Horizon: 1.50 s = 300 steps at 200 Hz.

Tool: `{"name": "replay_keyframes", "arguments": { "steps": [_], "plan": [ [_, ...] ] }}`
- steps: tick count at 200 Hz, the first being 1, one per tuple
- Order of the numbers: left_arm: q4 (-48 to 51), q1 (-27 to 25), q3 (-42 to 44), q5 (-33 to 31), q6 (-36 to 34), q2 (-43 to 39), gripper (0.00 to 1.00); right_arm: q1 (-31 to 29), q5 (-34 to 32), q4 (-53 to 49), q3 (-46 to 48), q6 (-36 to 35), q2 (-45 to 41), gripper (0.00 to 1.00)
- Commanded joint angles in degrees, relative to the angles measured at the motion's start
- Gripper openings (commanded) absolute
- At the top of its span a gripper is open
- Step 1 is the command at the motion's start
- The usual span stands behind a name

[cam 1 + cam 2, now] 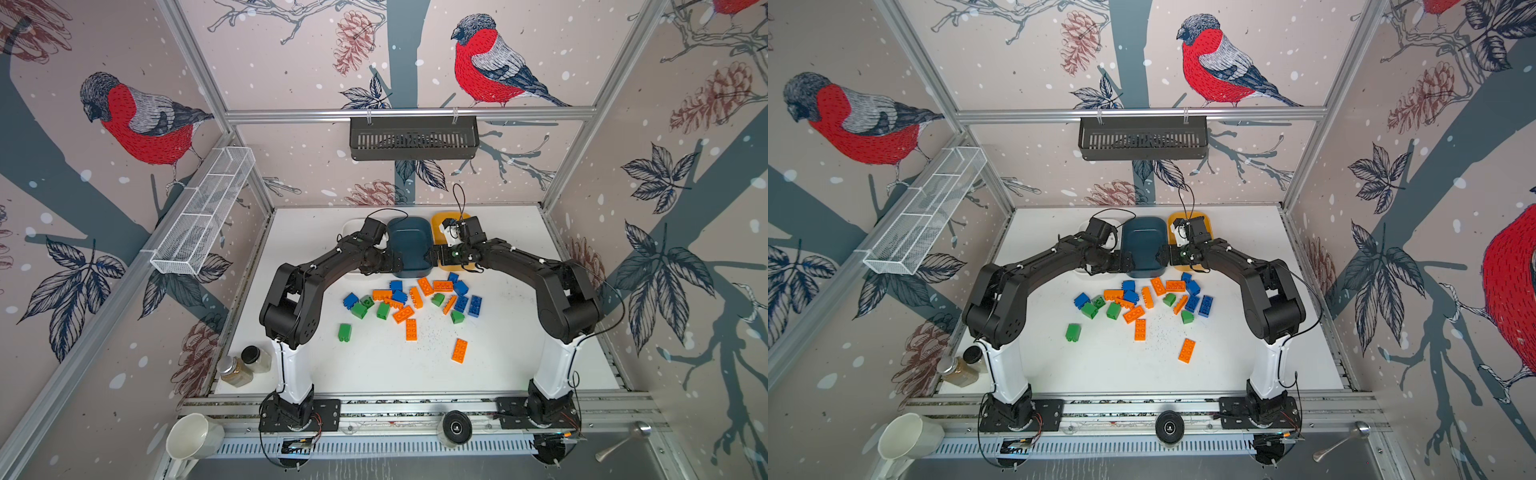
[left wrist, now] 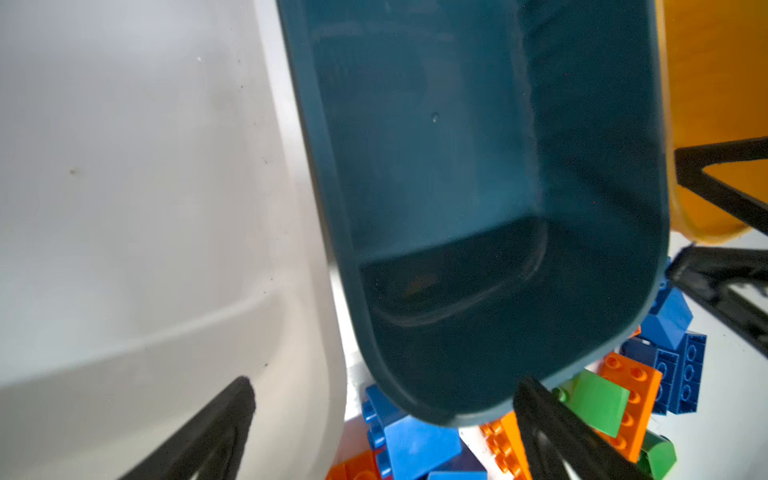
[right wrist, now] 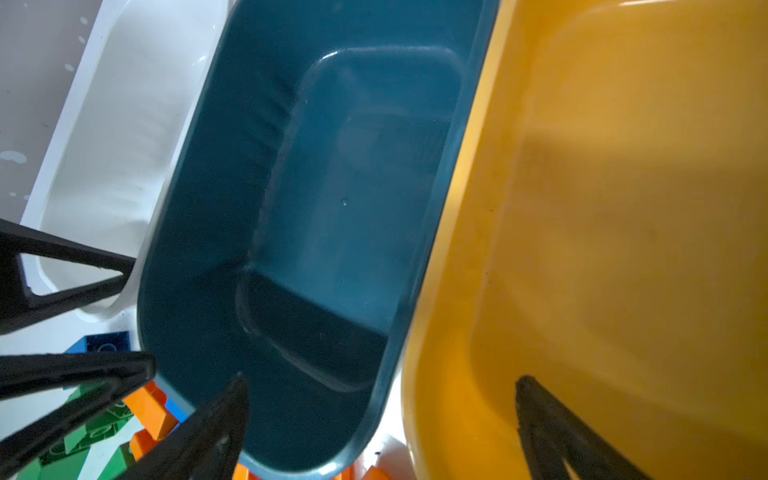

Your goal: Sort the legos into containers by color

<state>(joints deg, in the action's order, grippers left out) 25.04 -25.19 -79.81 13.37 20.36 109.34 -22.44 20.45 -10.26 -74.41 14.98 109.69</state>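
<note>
The legos (image 1: 415, 299) lie in a loose pile of orange, blue and green bricks mid-table, with a green one (image 1: 344, 332) and an orange one (image 1: 459, 350) apart toward the front. Behind the pile stand the containers: a white tub (image 1: 352, 226), a dark teal tub (image 1: 409, 241) and a yellow-orange tub (image 1: 437, 222). The teal tub's inside shows bare. My left gripper (image 2: 386, 390) is open, straddling the gap between the white tub (image 2: 166, 208) and the teal tub (image 2: 457, 166), holding nothing. My right gripper (image 3: 382, 386) is open over the teal tub (image 3: 332, 187) and yellow tub (image 3: 623, 208) rims, empty.
A black slotted basket (image 1: 413, 137) hangs on the back wall and a white wire-mesh tray (image 1: 203, 208) on the left wall. Two jars (image 1: 245, 365) stand at the front left. A white mug (image 1: 193, 436) and a spoon (image 1: 623, 442) lie beyond the front rail.
</note>
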Motion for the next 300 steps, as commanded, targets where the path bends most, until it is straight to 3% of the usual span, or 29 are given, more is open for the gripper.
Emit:
{"name": "replay_keyframes", "arguments": {
  "steps": [1, 100, 152, 184, 227, 257, 300],
  "plan": [
    [0.1, 0.0, 0.0, 0.0, -1.1, -1.2, 0.98, -0.3, 1.8, -1.1, -0.3, -1.6, 0.1, 0.99],
    [-1.8, 0.1, -16.2, -7.5, 1.7, 12.3, 0.96, -0.5, 2.6, -4.1, 0.7, -4.5, -1.6, 1.00],
    [1.0, 0.4, -24.9, -11.6, 1.2, 19.2, 0.87, -0.4, 3.8, -3.6, 0.8, -4.7, -3.5, 0.99],
    [1.6, 1.2, -29.6, -12.6, 1.8, 23.0, 0.83, -0.5, -3.8, -1.4, 4.8, -0.8, -9.5, 0.99],
    [3.7, 2.1, -36.3, -13.1, 1.3, 27.2, 0.81, -1.3, -17.6, 4.1, 18.6, 8.3, -21.7, 1.00],
    [4.5, 2.7, -39.6, -13.2, 1.3, 29.5, 0.80, -1.7, -22.6, 4.5, 25.9, 10.8, -25.5, 0.91],
    [4.1, 3.2, -43.3, -13.7, 1.1, 31.8, 0.80, -1.6, -18.8, 5.7, 28.3, 3.8, -22.5, 0.73]
  ]
}}
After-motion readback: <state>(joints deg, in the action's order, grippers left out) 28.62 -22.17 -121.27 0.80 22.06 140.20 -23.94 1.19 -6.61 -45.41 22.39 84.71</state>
